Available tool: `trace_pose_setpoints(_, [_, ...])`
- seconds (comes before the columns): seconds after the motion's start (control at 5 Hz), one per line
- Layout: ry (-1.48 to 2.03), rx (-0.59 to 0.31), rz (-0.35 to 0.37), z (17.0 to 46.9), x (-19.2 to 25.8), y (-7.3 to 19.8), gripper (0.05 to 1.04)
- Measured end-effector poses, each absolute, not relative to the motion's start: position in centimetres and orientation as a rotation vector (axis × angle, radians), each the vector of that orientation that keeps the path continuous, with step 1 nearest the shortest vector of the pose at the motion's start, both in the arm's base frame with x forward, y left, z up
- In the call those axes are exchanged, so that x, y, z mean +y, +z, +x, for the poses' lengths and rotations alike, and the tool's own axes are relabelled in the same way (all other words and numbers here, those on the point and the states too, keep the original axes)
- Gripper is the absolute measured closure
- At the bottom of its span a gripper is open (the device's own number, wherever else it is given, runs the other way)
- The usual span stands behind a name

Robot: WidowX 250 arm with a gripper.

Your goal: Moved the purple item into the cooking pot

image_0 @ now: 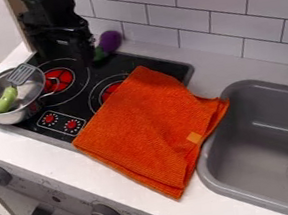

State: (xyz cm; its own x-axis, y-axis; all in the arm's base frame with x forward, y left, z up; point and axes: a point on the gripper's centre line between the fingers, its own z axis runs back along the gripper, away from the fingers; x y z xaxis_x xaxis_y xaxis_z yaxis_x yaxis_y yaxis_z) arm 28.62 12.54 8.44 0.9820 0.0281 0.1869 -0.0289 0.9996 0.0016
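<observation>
Nearest me, the orange cloth [139, 125] is draped across the front of the stovetop [151, 63] and onto the white surface [56, 159] towards the sink [237, 89]; I read it as laid aside, though it covers part of one burner. The steel pot [10, 116] stands on the stovetop's outer end, away from the sink, open at the top and so ready to receive. In it a slotted spatula [22, 74] leans on the rim, its handle green. At the stovetop's far edge is the purple eggplant [110, 41], outside the pot, its green end towards my arm [52, 14]. The arm hangs just beside it, I judge for the pick-up; whether the jaws are clenched or released, I can't tell. My count: one eggplant, one pot, one spatula, one cloth, one sink, one stovetop with two burners and two red dials [72, 124].
</observation>
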Motion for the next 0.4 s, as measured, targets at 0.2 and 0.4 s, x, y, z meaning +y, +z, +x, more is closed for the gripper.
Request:
trace_pose_setpoints(0.2, [0.043,-0.180,0.040,29.8,13.9,7.2,0.087])
trace_pose_setpoints(0.4, [0.066,-0.192,0.034,31.6,14.7,6.4,0.087])
